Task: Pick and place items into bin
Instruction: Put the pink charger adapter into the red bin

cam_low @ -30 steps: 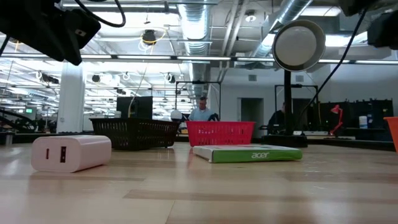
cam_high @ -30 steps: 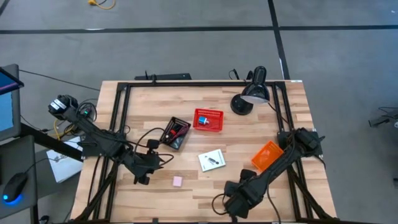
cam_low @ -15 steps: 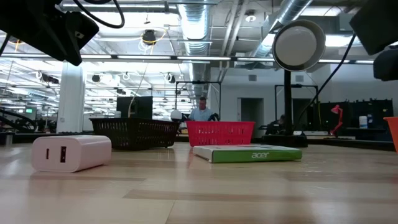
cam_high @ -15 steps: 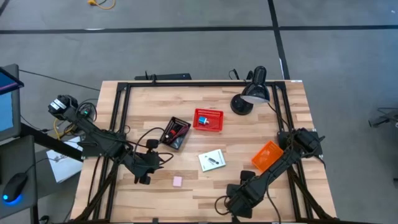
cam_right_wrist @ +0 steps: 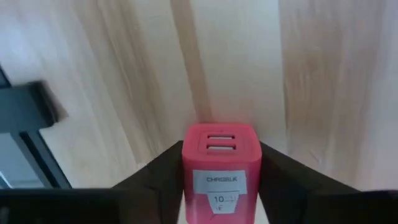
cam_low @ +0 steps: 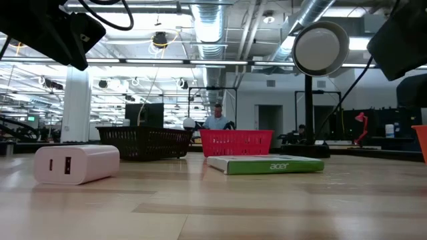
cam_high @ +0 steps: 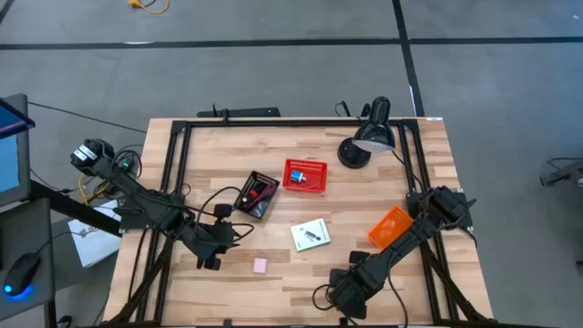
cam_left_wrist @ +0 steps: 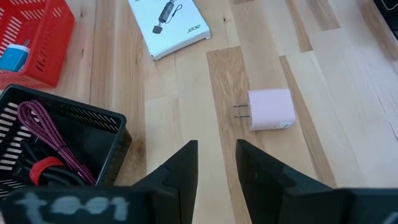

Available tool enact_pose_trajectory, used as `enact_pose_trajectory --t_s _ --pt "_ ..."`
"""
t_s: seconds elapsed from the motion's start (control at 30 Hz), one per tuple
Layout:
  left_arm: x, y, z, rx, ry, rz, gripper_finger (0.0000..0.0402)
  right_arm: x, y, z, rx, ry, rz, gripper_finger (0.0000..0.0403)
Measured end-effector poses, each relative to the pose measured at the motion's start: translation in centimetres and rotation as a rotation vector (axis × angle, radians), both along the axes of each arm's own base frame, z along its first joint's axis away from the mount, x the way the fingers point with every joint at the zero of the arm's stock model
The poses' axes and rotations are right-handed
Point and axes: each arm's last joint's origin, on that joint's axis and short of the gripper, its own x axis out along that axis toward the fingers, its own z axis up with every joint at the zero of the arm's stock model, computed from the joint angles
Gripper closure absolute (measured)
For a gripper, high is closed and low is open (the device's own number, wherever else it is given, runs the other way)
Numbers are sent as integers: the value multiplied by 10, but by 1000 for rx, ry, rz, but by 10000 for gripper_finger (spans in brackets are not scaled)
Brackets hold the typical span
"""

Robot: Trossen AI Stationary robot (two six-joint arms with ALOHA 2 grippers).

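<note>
My right gripper (cam_right_wrist: 221, 152) is closing on a red-pink charger block (cam_right_wrist: 221, 171) near the table's near edge (cam_high: 344, 293). My left gripper (cam_left_wrist: 216, 149) is open and touches nothing. It hovers at the left near part (cam_high: 206, 261), with the pink block (cam_left_wrist: 271, 109) lying flat just beyond it (cam_high: 260, 265). The white card with its black piece (cam_high: 311, 234) lies flat mid-table. A black bin (cam_high: 258, 194) holds the maroon cord (cam_left_wrist: 37, 127). The blue cube (cam_left_wrist: 12, 56) sits in the red basket (cam_high: 305, 175). I see no marker-like stick. My right gripper has the red-pink charger block between its two fingers, one finger (cam_right_wrist: 165, 177) on each long side face (cam_right_wrist: 189, 168). The end with two ports (cam_right_wrist: 221, 140) points away from the wrist. The block is on the table, whose wood shows beyond it.
An orange bin (cam_high: 392, 228) stands by the right arm. A black desk lamp (cam_high: 369, 137) stands at the far right. Black frame rails (cam_high: 178, 164) run along the table's edges. Bare wood lies between the card and the near edge.
The right arm has come lower at the low view's upper right, with the gripper now closing on the red-pink block. The left arm and the things on the table have kept still.
</note>
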Motion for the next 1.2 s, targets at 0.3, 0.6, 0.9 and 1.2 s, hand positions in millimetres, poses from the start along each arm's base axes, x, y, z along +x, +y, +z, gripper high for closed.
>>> enact_pose_trajectory --t_s 0.3,0.6,0.9,1.2 --pt "0 0 0 9 -4 4 304 27 -36 1 -43 -43 104 262" --pt "1 1 0 36 -22 27 304 83 -112 48 -220 -124 164 262" --pt "1 1 0 31 -22 32 304 124 -206 91 -446 -247 99 251" --pt "0 1 0 12 -18 46 304 141 -275 95 -426 -395 -352 245"
